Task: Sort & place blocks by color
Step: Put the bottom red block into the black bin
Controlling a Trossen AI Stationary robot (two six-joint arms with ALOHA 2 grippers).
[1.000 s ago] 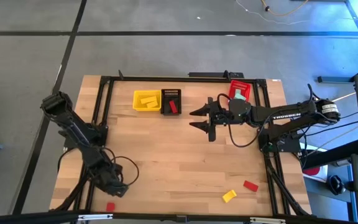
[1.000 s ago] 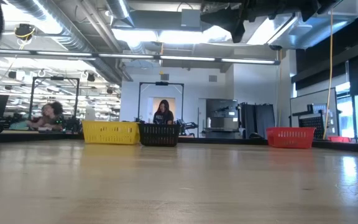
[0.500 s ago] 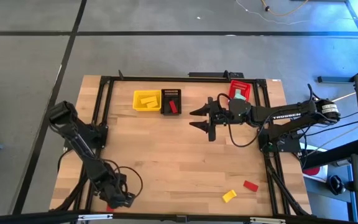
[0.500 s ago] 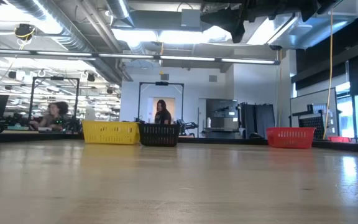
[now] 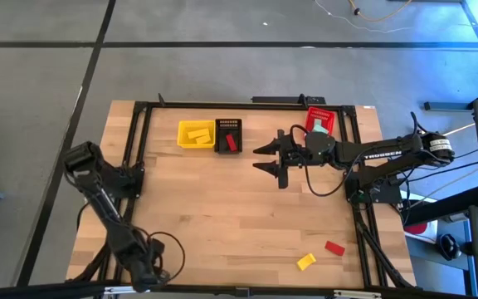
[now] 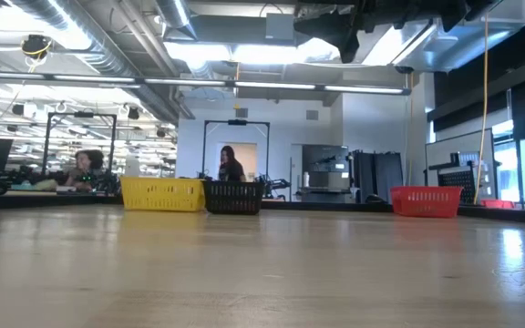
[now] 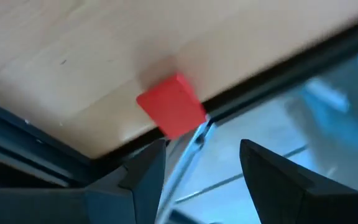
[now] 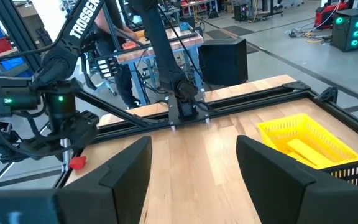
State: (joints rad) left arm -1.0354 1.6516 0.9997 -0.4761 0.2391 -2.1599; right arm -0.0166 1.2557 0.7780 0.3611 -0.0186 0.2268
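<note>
My left gripper (image 5: pixel 143 276) (image 7: pixel 201 168) is open at the table's near-left corner, right above a small red block (image 7: pixel 171 106) (image 8: pixel 78 162). The block lies flat at the table's near edge and shows ahead of the two fingers; in the high view the gripper hides it. My right gripper (image 5: pixel 268 160) (image 8: pixel 194 168) is open and hovers over the far middle of the table. A yellow block (image 5: pixel 305 262) and a red block (image 5: pixel 334 247) lie flat near the near-right corner.
A yellow basket (image 5: pixel 196 134) (image 6: pixel 162 193) with yellow pieces, a black basket (image 5: pixel 228 135) (image 6: pixel 234 196) with a red piece and a red basket (image 5: pixel 320 121) (image 6: pixel 425 200) stand along the far edge. A black frame rail (image 7: pixel 272 62) runs past the near edge. People show far behind.
My left arm has swung toward the table's near edge and its gripper has moved level over the red block at the near-left corner, which the high view now no longer shows. The right arm has kept still.
</note>
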